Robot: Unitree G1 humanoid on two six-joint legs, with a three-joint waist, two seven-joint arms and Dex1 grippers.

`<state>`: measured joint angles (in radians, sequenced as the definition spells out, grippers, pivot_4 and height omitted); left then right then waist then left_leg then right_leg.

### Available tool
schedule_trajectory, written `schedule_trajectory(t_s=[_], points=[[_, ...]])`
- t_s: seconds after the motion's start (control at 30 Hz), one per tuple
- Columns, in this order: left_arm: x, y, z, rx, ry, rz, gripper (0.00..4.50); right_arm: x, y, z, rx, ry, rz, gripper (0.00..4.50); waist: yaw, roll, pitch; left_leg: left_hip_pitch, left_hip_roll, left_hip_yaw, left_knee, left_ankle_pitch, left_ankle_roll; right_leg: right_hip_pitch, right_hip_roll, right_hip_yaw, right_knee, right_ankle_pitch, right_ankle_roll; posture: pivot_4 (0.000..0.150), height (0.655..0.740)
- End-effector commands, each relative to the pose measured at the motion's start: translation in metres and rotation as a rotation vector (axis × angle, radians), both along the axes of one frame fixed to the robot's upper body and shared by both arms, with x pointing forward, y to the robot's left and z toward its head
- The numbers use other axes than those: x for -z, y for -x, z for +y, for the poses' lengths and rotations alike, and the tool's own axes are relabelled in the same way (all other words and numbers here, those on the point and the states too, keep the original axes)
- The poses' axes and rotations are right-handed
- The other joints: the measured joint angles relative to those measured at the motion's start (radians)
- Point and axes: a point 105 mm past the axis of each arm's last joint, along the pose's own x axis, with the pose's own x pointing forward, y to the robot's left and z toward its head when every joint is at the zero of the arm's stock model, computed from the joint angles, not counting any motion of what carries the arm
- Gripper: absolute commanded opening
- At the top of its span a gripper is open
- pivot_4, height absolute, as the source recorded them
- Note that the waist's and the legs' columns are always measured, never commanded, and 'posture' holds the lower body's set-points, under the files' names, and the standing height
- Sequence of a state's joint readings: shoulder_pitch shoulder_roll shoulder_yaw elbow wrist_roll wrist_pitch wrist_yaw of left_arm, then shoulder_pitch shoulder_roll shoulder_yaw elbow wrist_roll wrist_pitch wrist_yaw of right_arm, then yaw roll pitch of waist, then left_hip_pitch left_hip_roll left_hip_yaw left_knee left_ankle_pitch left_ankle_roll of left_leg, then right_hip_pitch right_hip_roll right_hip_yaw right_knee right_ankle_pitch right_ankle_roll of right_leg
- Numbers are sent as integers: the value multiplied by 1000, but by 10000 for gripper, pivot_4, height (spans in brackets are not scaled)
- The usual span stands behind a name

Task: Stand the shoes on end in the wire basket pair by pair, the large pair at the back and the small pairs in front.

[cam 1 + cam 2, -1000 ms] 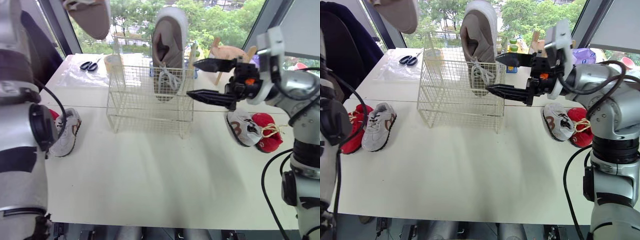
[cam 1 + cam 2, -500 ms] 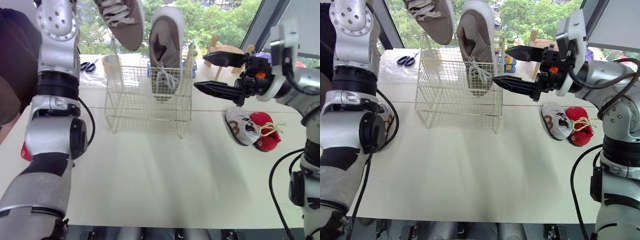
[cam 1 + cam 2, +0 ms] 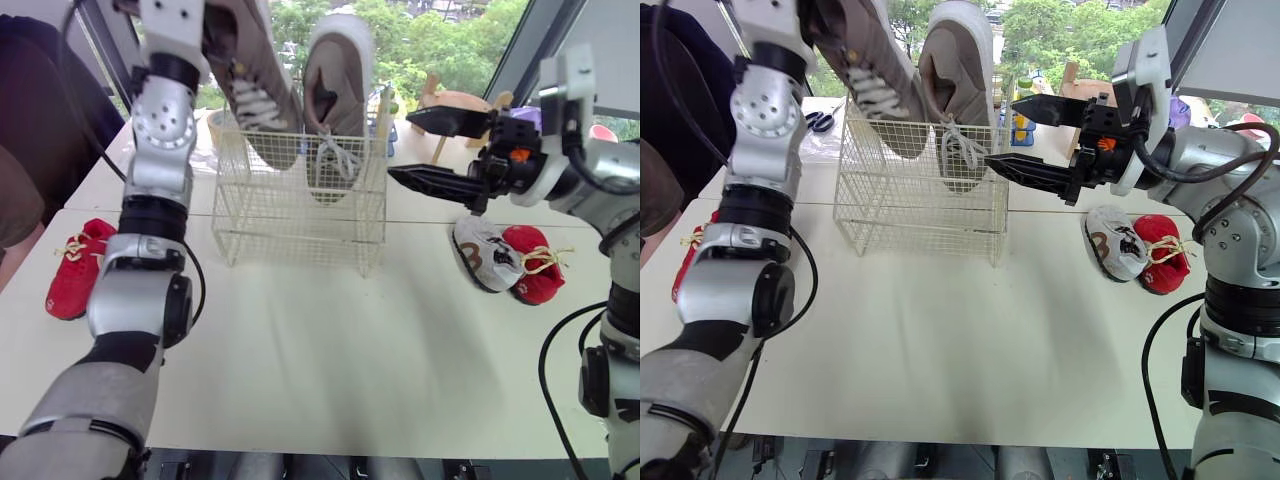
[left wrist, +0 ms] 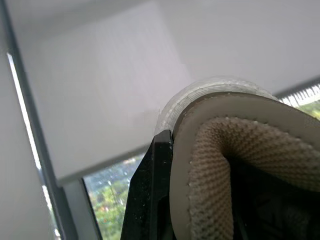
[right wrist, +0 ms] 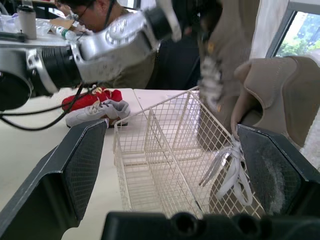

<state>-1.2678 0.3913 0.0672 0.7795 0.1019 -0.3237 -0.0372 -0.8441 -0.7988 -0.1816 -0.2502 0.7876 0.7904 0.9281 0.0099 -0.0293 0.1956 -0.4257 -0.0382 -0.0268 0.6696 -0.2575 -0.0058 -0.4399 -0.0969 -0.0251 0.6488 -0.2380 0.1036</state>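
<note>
A white wire basket (image 3: 300, 215) stands on the white table (image 3: 320, 350). One large tan shoe (image 3: 335, 100) stands on end at its back right. A second large tan shoe (image 3: 255, 90) hangs toe-down over the back left, its toe just inside the rim. My left gripper (image 4: 195, 165) is shut on that shoe's heel collar, with one black finger (image 4: 152, 190) on the outside. To the right of the basket, my right gripper (image 3: 400, 147) is open and holds nothing. A small white shoe (image 3: 480, 255) and a small red shoe (image 3: 535, 265) lie right of the basket. Another red shoe (image 3: 75, 275) and a grey-white shoe (image 5: 97, 112) lie to the left.
A wooden stand (image 3: 455, 105) and small bottles (image 3: 1025, 95) sit behind the basket at the right. A person (image 3: 20, 190) is at the table's left edge. The table in front of the basket is bare.
My left arm has brought the tan shoe down from high above, toe first, to the basket's back left beside the standing shoe. The right gripper has stayed open and almost still.
</note>
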Motion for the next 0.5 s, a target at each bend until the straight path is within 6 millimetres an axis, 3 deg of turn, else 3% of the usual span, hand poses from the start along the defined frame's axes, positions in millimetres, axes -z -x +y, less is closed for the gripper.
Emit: schedule_trajectory(t_s=[0.03,0.13,0.27,0.43,0.5], points=[[6,-8,-13,-2,-105,87,466,-7,2,0,0,-16,-42,45000,0,0,0,0,0,0,0,0,0,0,0,0,0,0,0,1500,7400],[25,-21,-13,-43,-158,195,466,-6,2,0,0,-24,-41,45000,0,0,0,0,-1,0,0,0,0,0,0,0,0,0,0,1500,7400],[37,-24,-17,-4,-174,259,466,-5,0,-1,6,-24,-35,45000,1,1,-1,2,0,0,0,-1,1,2,0,0,0,0,0,1500,7400],[53,-21,-16,85,-175,373,19026,-1,-3,-2,13,-28,-18,45000,2,4,-3,10,0,0,0,-1,2,10,0,0,-1,0,0,1500,7400],[54,-13,-15,144,-150,398,28645,2,-5,-2,18,-29,-5,45000,0,4,-3,10,1,-1,0,-1,3,11,0,0,-1,0,0,1500,7400]])
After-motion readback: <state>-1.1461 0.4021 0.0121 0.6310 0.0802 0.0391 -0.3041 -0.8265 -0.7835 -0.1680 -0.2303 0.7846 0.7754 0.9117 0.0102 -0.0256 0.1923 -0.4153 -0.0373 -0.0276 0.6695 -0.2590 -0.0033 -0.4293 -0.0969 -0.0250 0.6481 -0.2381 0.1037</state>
